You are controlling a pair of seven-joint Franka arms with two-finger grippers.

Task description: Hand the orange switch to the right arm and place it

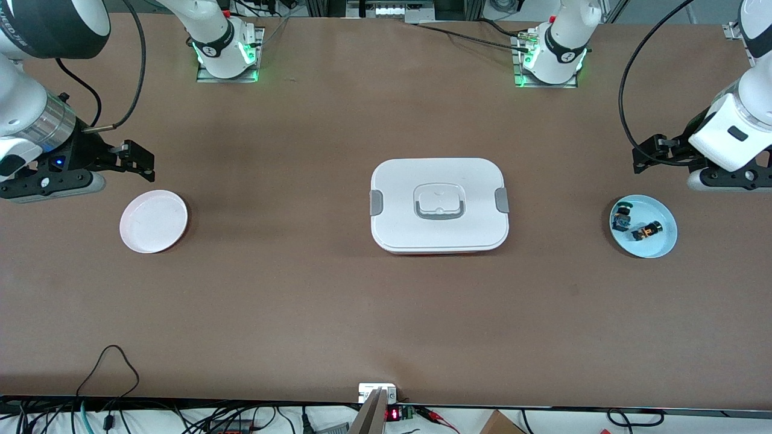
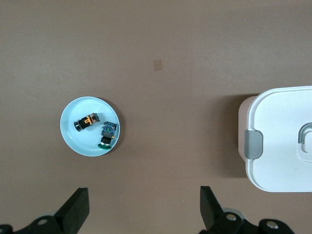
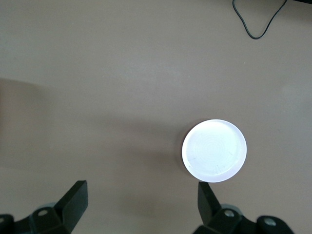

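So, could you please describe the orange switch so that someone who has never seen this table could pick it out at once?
Start at the large white lidded box mid-table, then look toward the left arm's end for the small pale blue round plate. Two tiny black parts lie on it; the orange switch has orange accents and lies nearer the front camera than the blue-and-green switch.

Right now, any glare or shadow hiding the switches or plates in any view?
Front view: even light, soft shadows, orange switch clear on the blue plate. Left wrist view: sharp, the lidded box casts a dark shadow. Right wrist view: the white plate is blown out, no surface detail.
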